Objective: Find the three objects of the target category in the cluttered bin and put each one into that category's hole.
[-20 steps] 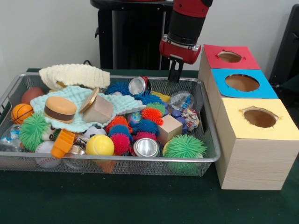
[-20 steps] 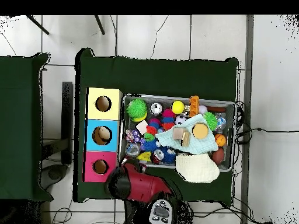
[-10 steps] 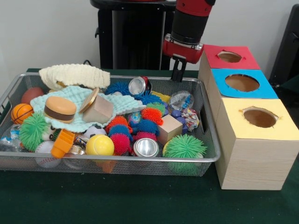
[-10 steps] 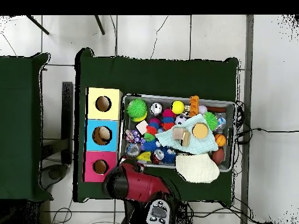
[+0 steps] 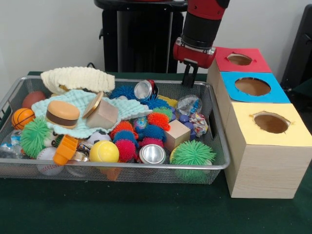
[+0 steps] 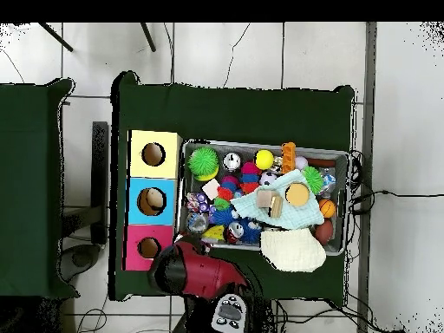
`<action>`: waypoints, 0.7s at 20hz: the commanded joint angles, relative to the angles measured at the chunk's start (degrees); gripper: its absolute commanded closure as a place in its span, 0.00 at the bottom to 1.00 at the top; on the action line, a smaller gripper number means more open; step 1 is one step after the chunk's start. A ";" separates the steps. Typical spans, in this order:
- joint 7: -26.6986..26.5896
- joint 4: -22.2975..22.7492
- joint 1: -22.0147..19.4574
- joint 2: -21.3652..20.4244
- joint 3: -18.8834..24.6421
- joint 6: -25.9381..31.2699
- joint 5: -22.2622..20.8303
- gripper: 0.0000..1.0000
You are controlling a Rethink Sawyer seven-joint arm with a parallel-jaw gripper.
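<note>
Front view. My fingers (image 5: 188,78) hang above the far rim of the wire bin (image 5: 222,158), beside the red-topped box (image 5: 233,61); over the last second they have drifted from the bin toward that box. They look pressed close together, with nothing visible between them, though I cannot tell for certain that they carry nothing. The blue-topped box (image 5: 256,87) and yellow-topped box (image 5: 270,124) stand nearer the camera in the same row on the green counter (image 5: 146,209). The bin's contents have not moved: spiky balls (image 5: 153,131), a toy burger (image 5: 62,113), a wooden block (image 5: 177,134), a metal can (image 5: 152,153) and a yellow ball (image 5: 104,151) lie where they lay earlier. Which category is the target I cannot tell, so the task's things may be any of these.

Overhead view. My red arm (image 6: 195,273) now covers more of the red box's (image 6: 139,251) near corner than before. Its hole is fully visible. I judge this a hover at the bin's far corner, not a carry toward the red hole.
</note>
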 commanded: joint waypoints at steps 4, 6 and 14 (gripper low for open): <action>10.05 -5.55 -0.71 3.35 4.97 -1.09 2.79 1.00; 9.94 -5.74 -0.33 3.55 4.58 -1.04 2.77 1.00; 10.90 -5.08 -0.90 3.32 5.64 -1.03 3.77 1.00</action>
